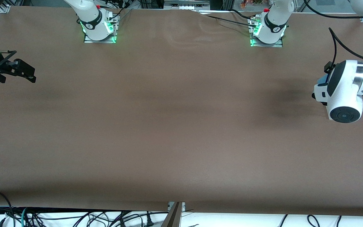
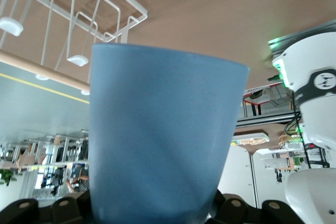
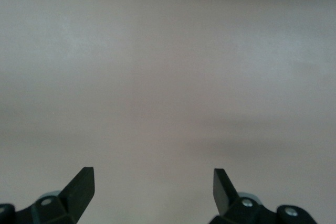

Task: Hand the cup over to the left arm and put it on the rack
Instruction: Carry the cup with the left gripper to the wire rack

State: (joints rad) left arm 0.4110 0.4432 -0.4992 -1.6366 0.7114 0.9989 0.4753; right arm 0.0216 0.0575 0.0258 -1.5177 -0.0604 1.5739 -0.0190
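- My left gripper [image 2: 152,211] was clamped on the small light-blue tapered plastic cup [image 2: 163,135], held just beside the white wire rack [image 2: 79,19] with its wooden dowel.
- My right gripper [image 3: 153,187] waited with fingers apart over the brown tabletop [image 1: 169,126], well apart from the rack.

A long table [image 1: 169,126] covered in plain brown matte material fills the front view, with faint ripples in the covering near the arms' bases. The two white arm bases stand directly on it on metal plates lit green, the right arm's base [image 1: 98,28] and the left arm's base [image 1: 268,33], both along the edge farthest from the front camera. At the left arm's end of the table sits the white wire rack [image 2: 79,35] with its wooden dowel, mostly hidden in the front view.
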